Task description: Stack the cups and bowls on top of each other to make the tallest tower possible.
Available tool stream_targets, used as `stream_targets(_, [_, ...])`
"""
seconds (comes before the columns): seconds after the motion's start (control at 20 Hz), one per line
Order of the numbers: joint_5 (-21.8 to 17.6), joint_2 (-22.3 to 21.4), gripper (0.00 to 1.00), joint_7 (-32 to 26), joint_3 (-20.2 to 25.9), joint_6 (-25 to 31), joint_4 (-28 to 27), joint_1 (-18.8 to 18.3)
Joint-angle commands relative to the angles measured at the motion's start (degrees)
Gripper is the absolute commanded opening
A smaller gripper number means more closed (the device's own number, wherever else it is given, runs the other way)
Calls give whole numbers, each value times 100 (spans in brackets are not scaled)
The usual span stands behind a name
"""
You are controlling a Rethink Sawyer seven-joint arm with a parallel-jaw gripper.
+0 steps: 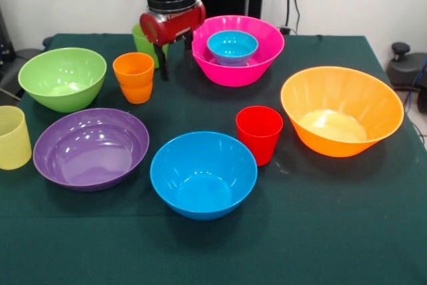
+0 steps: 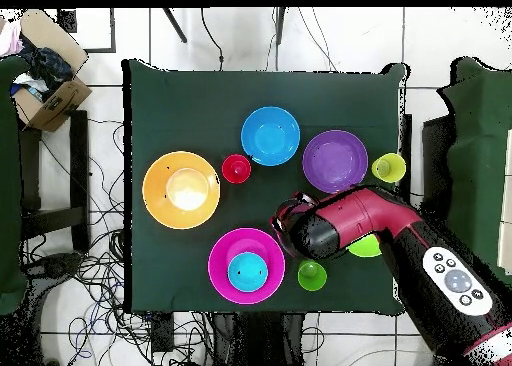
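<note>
My gripper (image 1: 175,57) hangs open and empty low over the cloth, between the orange cup (image 1: 134,77) and the pink bowl (image 1: 267,45). The small blue bowl (image 1: 232,46) sits inside the pink bowl. The green cup (image 1: 142,41) stands just behind the gripper. The lime green bowl (image 1: 62,78), purple bowl (image 1: 91,147), large blue bowl (image 1: 203,173), red cup (image 1: 259,133), orange bowl (image 1: 341,110) and pale yellow cup (image 1: 13,137) stand apart on the table. In the overhead view the arm (image 2: 330,227) hides the orange cup and most of the lime green bowl (image 2: 366,248).
A dark green cloth (image 1: 320,231) covers the table. A cardboard box (image 2: 48,97) and cables lie on the floor beside it in the overhead view. A black object (image 1: 403,65) stands past the table's right edge.
</note>
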Motion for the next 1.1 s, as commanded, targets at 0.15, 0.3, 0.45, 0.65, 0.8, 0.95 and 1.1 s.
stream_targets(0.15, [-245,485,100,-2329,-5,617,-957,69])
stream_targets(0.3, [-273,526,100,-2268,-97,571,-1118,84])
stream_targets(0.45, [-276,581,100,-2333,-117,563,-1274,100])
stream_targets(0.65, [-371,745,100,-2692,-22,472,-1395,82])
stream_targets(0.8, [-447,740,100,-2888,0,471,-1397,84])
stream_targets(0.95, [-518,762,100,-3150,39,442,-1385,45])
stream_targets(1.1, [-451,851,100,-3335,78,497,-1503,26])
